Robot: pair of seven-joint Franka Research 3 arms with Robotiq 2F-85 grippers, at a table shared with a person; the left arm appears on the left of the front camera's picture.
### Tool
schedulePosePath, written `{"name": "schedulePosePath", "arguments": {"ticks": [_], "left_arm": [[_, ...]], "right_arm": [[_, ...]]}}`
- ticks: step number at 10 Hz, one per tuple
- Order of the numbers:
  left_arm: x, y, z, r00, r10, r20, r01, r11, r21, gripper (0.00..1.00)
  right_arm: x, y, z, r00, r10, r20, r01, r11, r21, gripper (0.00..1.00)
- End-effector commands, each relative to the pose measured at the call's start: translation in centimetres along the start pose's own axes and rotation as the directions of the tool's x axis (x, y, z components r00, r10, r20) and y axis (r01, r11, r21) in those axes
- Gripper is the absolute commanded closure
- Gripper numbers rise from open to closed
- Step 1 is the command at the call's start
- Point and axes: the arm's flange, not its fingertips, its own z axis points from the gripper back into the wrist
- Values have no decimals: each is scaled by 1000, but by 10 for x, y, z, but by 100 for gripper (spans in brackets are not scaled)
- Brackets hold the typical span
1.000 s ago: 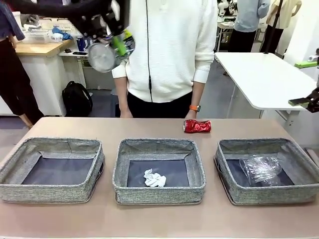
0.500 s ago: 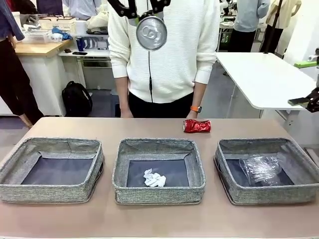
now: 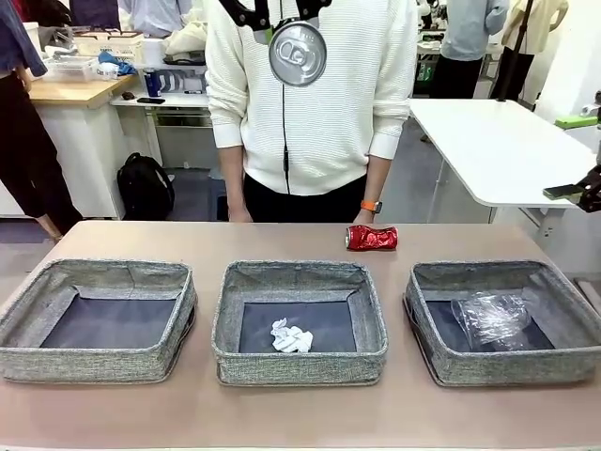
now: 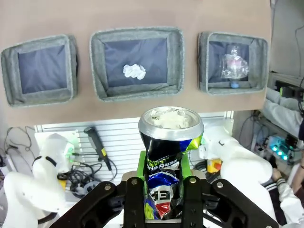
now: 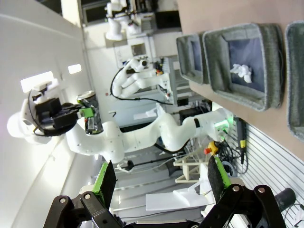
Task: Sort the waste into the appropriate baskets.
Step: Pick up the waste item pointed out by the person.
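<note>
The left jaws pinch the dark printed can [image 3: 298, 54] at top centre of the front view, its long axis aimed at the camera (silver end foremost). The crushed red can [image 3: 372, 238] lies lengthwise left-to-right on the bench [image 3: 282, 241], right of centre; the right jaws are spread.

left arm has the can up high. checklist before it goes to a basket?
1. Grip: left gripper shut on dark printed can, pads on both sides: ok.
2. Left basket has room, bare dark bottom: ok.
3. Middle basket holds crumpled paper wad; right basket holds clear plastic waste: ok.
4. Which basket takes cans: cannot tell.
5. Right gripper open, off to the side of the baskets: ok.
6. Crushed red can lies on the table, unsorted: not ok.
</note>
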Motion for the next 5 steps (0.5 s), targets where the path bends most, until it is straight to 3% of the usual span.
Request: {"name": "schedulePosePath", "arguments": {"ticks": [1,5], "left_arm": [[-4,6,-2,999,10,30,-10,1000,3,70],[-4,6,-2,999,10,30,-10,1000,3,70]], "right_arm": [[1,2,-1,1000,12,22,-12,1000,14,0],[1,2,-1,1000,12,22,-12,1000,14,0]]}}
